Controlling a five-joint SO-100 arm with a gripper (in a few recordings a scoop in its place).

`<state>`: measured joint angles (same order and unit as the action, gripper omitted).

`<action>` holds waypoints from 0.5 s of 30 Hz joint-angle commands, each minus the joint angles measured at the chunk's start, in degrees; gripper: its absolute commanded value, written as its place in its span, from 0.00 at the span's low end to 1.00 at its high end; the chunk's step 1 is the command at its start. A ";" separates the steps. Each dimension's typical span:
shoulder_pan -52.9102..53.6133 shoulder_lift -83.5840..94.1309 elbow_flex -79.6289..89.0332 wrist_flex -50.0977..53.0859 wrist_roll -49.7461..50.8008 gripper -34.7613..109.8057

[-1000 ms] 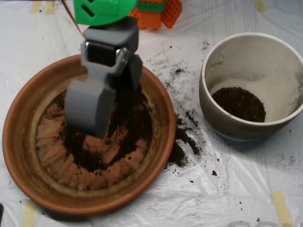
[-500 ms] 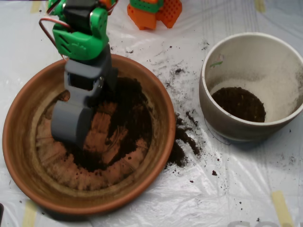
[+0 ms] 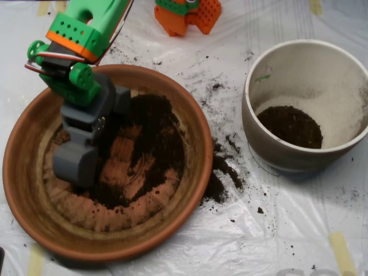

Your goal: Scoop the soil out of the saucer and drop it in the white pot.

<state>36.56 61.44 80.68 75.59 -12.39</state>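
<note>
The terracotta saucer (image 3: 34, 218) fills the left half of the overhead view. Dark soil (image 3: 158, 135) lies mostly in its middle and right side, with bare ridged base showing in patches. My grey scoop (image 3: 77, 164) is down inside the saucer on its left part, tip against the base beside the soil. Its green and orange arm reaches in from the top left. The white pot (image 3: 261, 141) stands to the right, apart from the saucer, with a patch of soil (image 3: 290, 125) at its bottom.
Spilled soil (image 3: 221, 169) is scattered on the white plastic sheet between saucer and pot. An orange and green part (image 3: 187, 14) sits at the top edge. Tape strips mark the sheet at the bottom right and corners.
The scoop and arm have swung leftward across the saucer, from its upper middle to the left side, coming down low inside it. The soil in the middle is now uncovered.
</note>
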 commanded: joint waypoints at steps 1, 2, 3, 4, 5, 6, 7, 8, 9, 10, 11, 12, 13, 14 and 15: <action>2.02 0.26 -3.34 -1.41 -1.85 0.53; 2.02 0.35 -3.16 -1.49 -1.85 0.50; 2.02 0.35 -2.99 -1.41 -1.85 0.47; 2.02 0.53 -2.64 -1.41 -1.76 0.44; 2.11 0.70 -2.20 -1.49 -1.23 0.40; 2.20 1.23 -1.58 -1.85 -1.14 0.39; 2.29 1.93 -0.53 -2.46 -1.32 0.39; 2.37 2.99 0.97 -3.43 -1.41 0.39; 2.37 4.31 2.99 -4.66 -1.49 0.39; 2.37 5.80 4.83 -5.71 -1.67 0.39; 2.29 7.29 6.86 -6.68 -1.67 0.39; 2.20 8.88 8.96 -7.73 -1.67 0.39; 1.93 10.72 11.34 -8.88 -1.67 0.39; 1.67 12.83 13.89 -10.20 -1.58 0.39; 1.41 15.03 16.61 -11.51 -1.49 0.39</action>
<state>37.44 70.31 89.38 65.04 -12.92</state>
